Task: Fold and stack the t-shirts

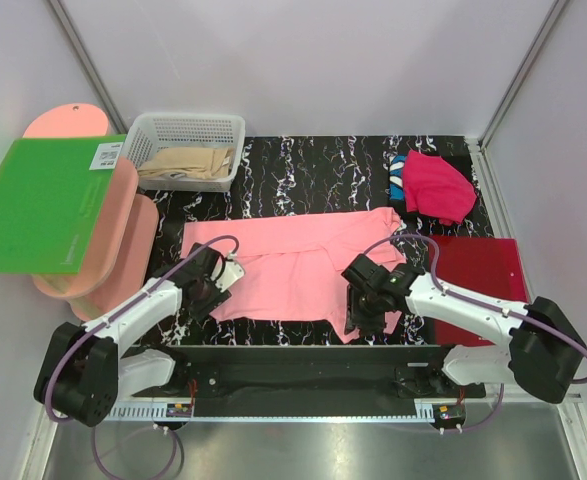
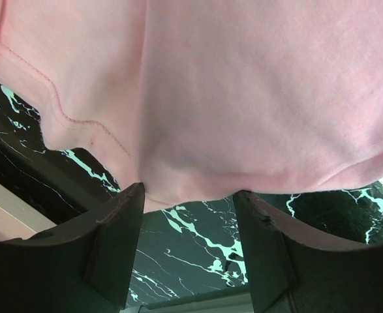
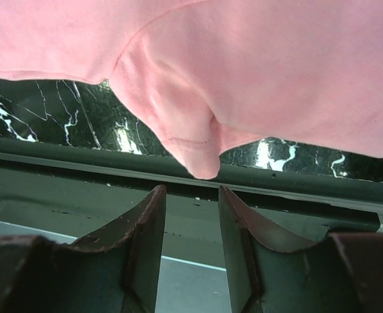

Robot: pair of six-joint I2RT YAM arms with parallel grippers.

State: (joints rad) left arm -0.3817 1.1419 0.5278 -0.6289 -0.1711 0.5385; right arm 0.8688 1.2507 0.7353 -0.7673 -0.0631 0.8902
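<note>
Left wrist view: left gripper [image 2: 190, 190] open, empty, at pink t-shirt [image 2: 243, 98] hem; right gripper [image 3: 192, 190] too. Best to push onto cloth before closing.

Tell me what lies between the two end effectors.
The salmon-pink t-shirt fills the stretch between the left end effector and the right end effector, as the top view shows.
</note>
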